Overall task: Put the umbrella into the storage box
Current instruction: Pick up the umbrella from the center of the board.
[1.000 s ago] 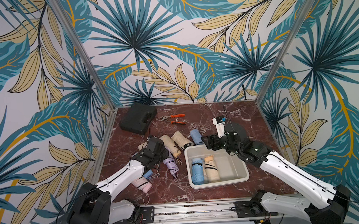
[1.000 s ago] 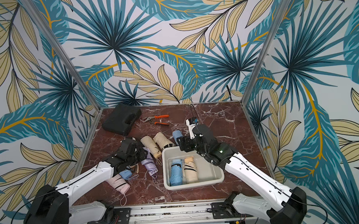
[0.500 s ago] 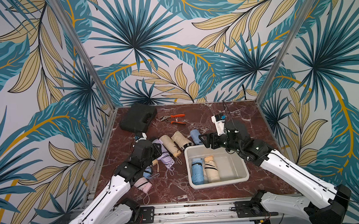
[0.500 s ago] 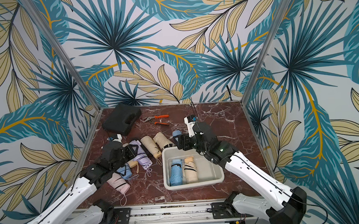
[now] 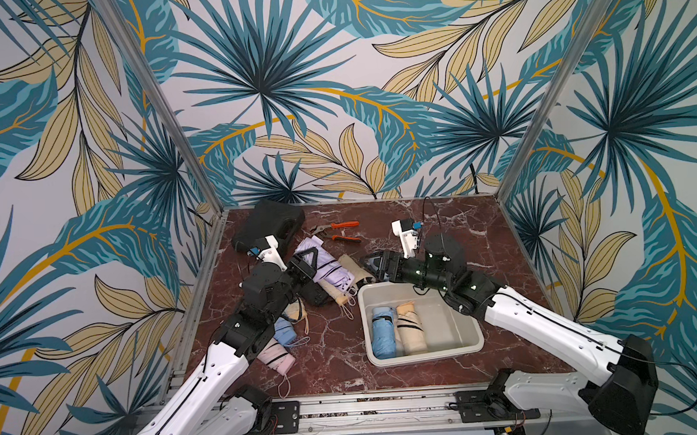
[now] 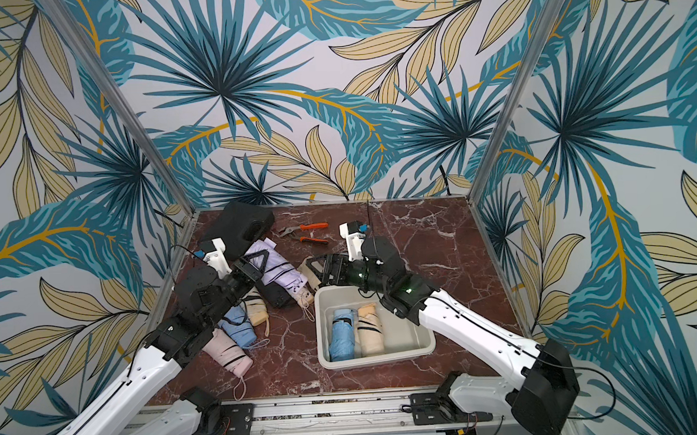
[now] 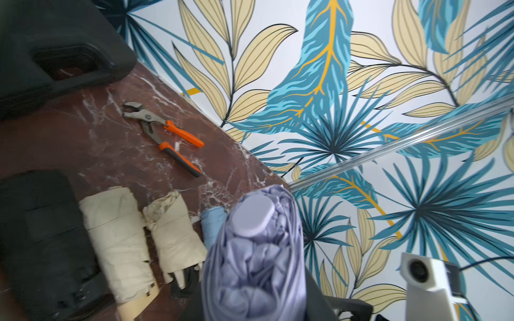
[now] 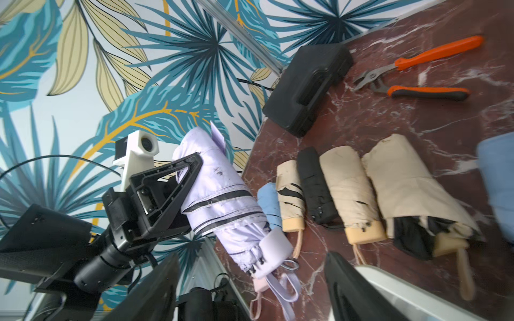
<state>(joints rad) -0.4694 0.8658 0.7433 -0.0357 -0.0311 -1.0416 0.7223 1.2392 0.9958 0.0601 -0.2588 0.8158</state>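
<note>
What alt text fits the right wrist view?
The left gripper holds a folded lilac fabric umbrella off the red marble table, where beige, black and blue folded umbrellas lie in a row near orange-handled pliers and a black moulded case.

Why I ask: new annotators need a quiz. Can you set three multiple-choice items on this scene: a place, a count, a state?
1. How many umbrellas lie in the storage box? A one; B two; C four.
2. Where do the pliers lie? A in the storage box; B on the table beside the black case; C on the floor.
3. The left gripper is: A open and empty; B shut on the lilac umbrella; C shut on the pliers.

Key: 1 B, a blue umbrella and a beige umbrella lie side by side in it; 2 B, they rest on bare marble near the back wall; 3 B, it clamps the lilac umbrella above the table.
</note>
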